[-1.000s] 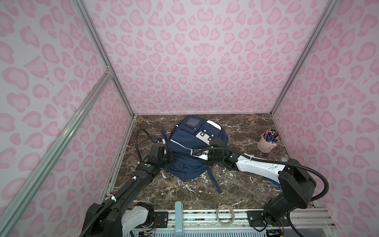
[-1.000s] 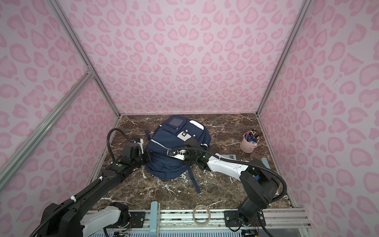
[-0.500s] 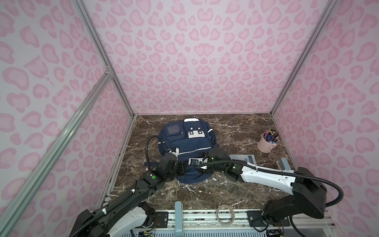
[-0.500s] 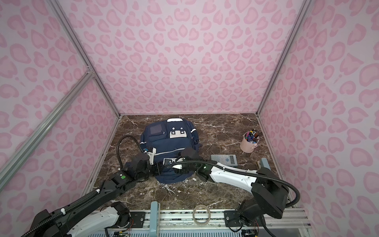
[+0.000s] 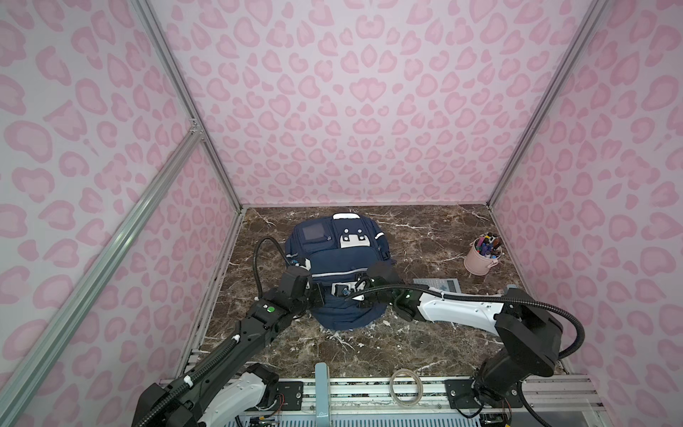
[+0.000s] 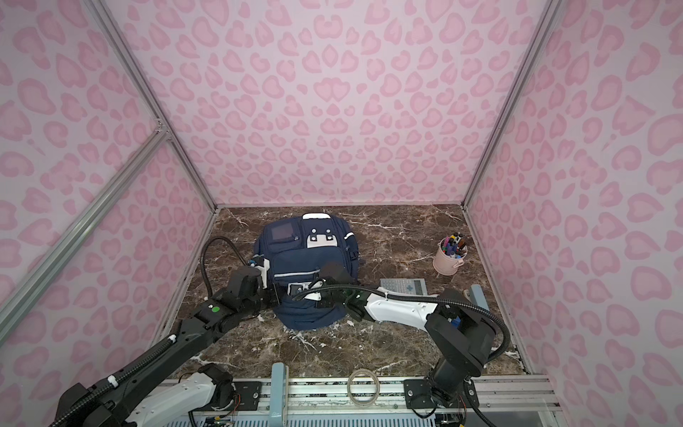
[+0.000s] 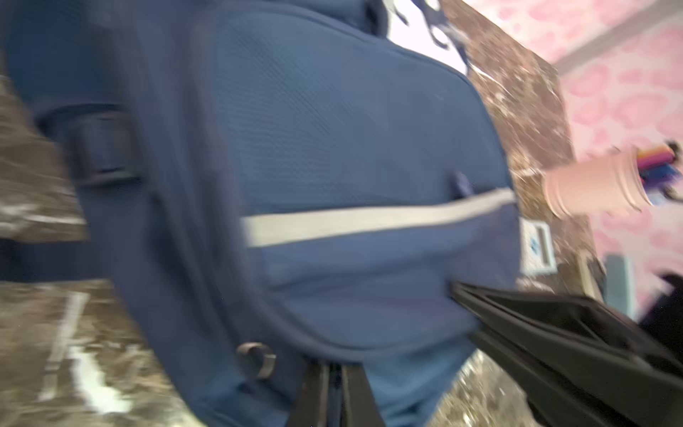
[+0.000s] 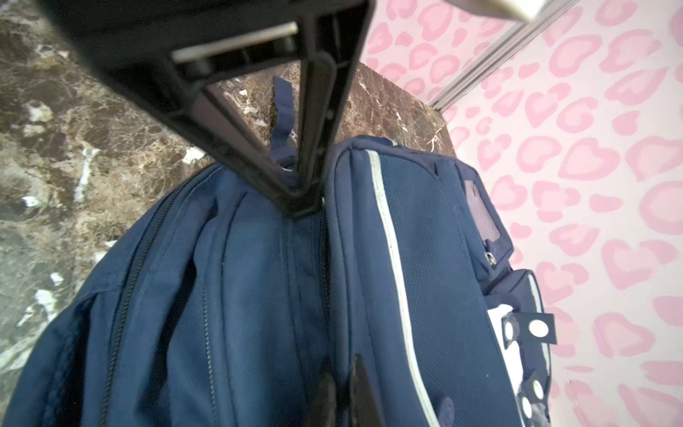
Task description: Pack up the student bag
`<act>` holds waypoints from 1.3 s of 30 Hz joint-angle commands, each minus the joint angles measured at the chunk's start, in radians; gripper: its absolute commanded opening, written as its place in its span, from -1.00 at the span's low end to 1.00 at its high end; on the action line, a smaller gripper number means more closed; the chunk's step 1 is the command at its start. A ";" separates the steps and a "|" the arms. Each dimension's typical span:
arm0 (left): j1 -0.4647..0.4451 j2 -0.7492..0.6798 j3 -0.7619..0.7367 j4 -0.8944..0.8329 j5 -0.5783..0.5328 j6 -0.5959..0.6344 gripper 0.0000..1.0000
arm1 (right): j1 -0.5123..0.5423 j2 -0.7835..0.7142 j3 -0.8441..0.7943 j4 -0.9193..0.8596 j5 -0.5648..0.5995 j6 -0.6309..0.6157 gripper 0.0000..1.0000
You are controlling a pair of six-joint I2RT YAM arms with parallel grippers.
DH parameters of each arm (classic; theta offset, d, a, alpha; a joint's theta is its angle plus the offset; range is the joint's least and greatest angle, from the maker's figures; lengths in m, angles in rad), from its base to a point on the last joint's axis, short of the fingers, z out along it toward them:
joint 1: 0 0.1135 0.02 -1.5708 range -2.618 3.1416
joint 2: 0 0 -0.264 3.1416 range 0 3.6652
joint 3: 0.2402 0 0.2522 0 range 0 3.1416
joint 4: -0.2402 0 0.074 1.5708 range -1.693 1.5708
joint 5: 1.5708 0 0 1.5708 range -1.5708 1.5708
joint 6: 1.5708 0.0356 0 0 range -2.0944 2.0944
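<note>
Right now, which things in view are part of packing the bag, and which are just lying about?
In the job: student bag; left tool and right tool, both pinching its fabric.
Lying about: pink pen cup, calculator, tape ring on the front rail. All untouched; cup and calculator might get packed later.

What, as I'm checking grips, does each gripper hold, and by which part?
The bag: left gripper and right gripper each pinch the seam behind its front pocket, from opposite sides.
</note>
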 commanded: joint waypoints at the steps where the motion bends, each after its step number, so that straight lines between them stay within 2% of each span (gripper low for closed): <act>1: 0.106 0.056 0.046 0.080 -0.239 0.066 -0.93 | -0.013 0.004 0.007 -0.169 -0.038 -0.021 -1.00; 3: 0.141 0.110 0.083 0.093 -0.282 0.093 -0.93 | -0.020 0.001 0.008 -0.177 -0.048 -0.018 -1.00; 5: 0.172 0.138 0.113 0.094 -0.240 0.107 -0.94 | -0.025 -0.001 0.007 -0.181 -0.043 -0.024 -1.00; 8: 0.170 0.100 0.084 0.113 -0.130 0.109 -0.94 | -0.040 -0.002 -0.002 -0.156 -0.010 -0.022 -1.00; 13: 0.127 -0.082 -0.042 0.080 0.028 0.023 -0.94 | -0.068 0.027 0.025 -0.104 0.139 -0.021 -1.00; 16: 0.040 -0.142 -0.091 0.069 0.080 -0.030 -0.94 | -0.096 0.048 0.073 -0.110 0.155 0.010 -1.00; 17: 0.002 -0.146 -0.101 0.079 0.088 -0.052 -0.94 | -0.103 0.050 0.091 -0.130 0.136 0.026 -0.87; 18: -0.046 -0.141 -0.101 0.092 0.090 -0.070 -0.94 | -0.105 0.044 0.100 -0.148 0.110 0.046 -0.56; 20: -0.116 -0.118 -0.093 0.119 0.086 -0.089 -0.94 | -0.088 0.013 0.081 -0.156 0.055 0.047 -0.29; 24: -0.155 -0.047 -0.063 0.148 0.084 -0.098 -0.94 | 0.005 -0.045 -0.002 -0.108 0.028 0.008 -0.21; 28: -0.186 -0.019 -0.056 0.185 0.107 -0.118 -0.94 | 0.055 -0.017 -0.013 -0.056 0.056 0.051 -0.19; 31: -0.189 -0.039 -0.059 0.188 0.130 -0.125 -0.94 | 0.056 0.038 -0.013 0.032 0.117 0.063 -0.24; 34: -0.183 -0.060 -0.053 0.141 0.132 -0.109 -0.93 | 0.055 0.068 -0.007 0.053 0.144 0.065 -0.50; 37: -0.148 -0.067 -0.069 0.130 0.160 -0.094 -0.93 | 0.051 0.064 -0.019 0.046 0.129 0.066 -0.92; 39: -0.128 -0.041 -0.052 0.087 0.144 -0.065 -0.93 | 0.045 0.050 -0.031 0.045 0.110 0.066 -1.00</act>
